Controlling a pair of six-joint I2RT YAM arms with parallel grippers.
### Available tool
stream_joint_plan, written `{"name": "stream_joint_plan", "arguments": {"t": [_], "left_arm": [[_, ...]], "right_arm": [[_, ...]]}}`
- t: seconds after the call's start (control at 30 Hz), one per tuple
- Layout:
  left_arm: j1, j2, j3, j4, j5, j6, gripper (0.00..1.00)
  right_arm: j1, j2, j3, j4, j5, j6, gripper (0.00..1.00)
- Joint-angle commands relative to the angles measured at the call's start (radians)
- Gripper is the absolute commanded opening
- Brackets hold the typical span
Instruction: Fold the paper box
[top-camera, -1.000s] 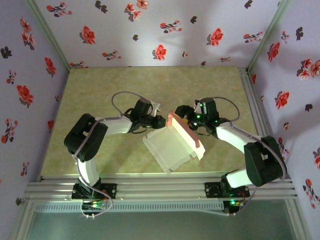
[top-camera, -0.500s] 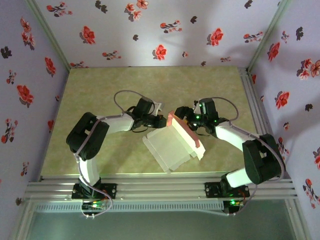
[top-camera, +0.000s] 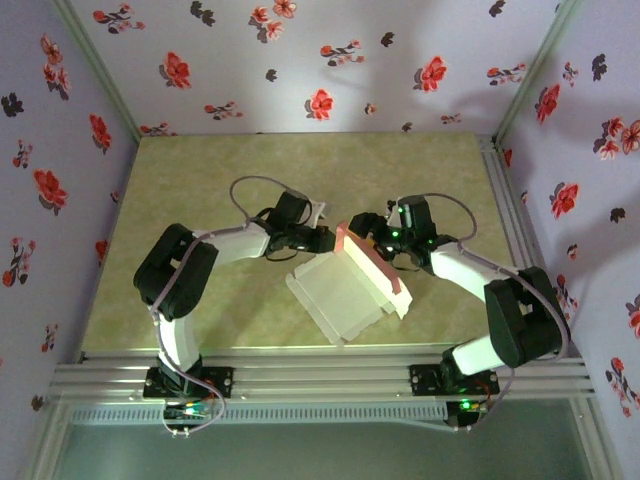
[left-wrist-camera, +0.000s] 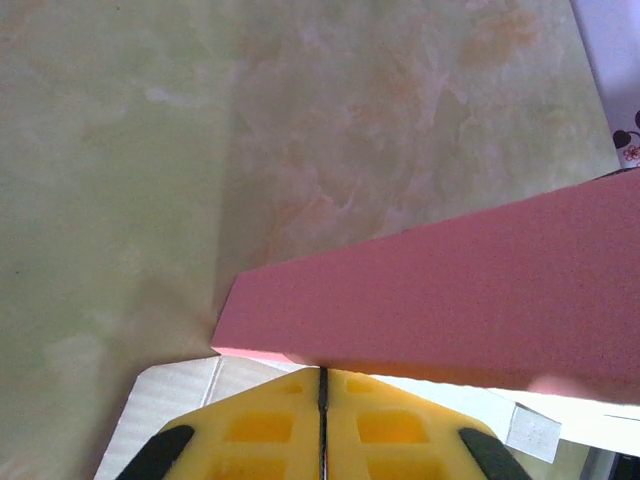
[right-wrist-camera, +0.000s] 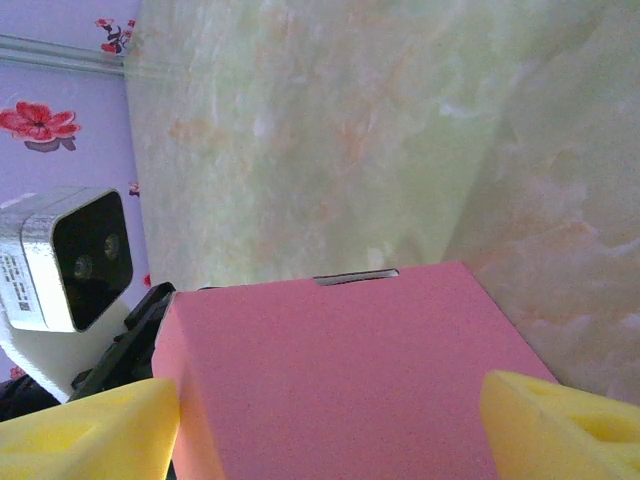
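Note:
The paper box (top-camera: 335, 297) lies half folded near the table's front middle, whitish panels flat and a salmon-pink wall (top-camera: 372, 265) raised along its right side. My left gripper (top-camera: 328, 240) is shut, its tip against the far end of that pink wall. In the left wrist view the yellow fingers (left-wrist-camera: 322, 372) are pressed together right under the pink wall's (left-wrist-camera: 460, 300) lower edge. My right gripper (top-camera: 372, 234) hovers over the same far end. In the right wrist view its fingers (right-wrist-camera: 330, 392) stand wide apart over the pink panel (right-wrist-camera: 330, 330), open.
The marbled green table (top-camera: 220, 190) is bare behind and to the left of the box. Floral walls close in three sides, and an aluminium rail (top-camera: 320, 375) runs along the front edge. The left arm's wrist camera (right-wrist-camera: 70, 260) sits close beside the pink panel.
My left gripper has moved slightly right, up to the pink wall's end. The right gripper and the box have hardly moved.

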Motion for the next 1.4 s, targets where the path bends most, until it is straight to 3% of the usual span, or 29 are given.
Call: {"name": "stream_joint_plan", "arguments": {"t": [0.0,0.63,1.17,1.37], "left_arm": [[-0.007,0.022,0.032,-0.04,-0.007,0.033,0.09],[0.007,0.005,0.005,-0.014,0.02,-0.022,0.09],[0.087,-0.006,-0.109,0.295,0.235,-0.423,0.09],[0.103,0.013,-0.072,0.253,0.28,-0.428,0.09]], "right_arm": [[0.003,0.017,0.01,-0.029,-0.001,-0.026,0.79],[0.003,0.024,0.004,-0.019,0.008,-0.019,0.79],[0.004,0.049,-0.016,0.057,-0.027,-0.056,0.79],[0.003,0.071,-0.015,0.096,-0.054,-0.083,0.81]]}}
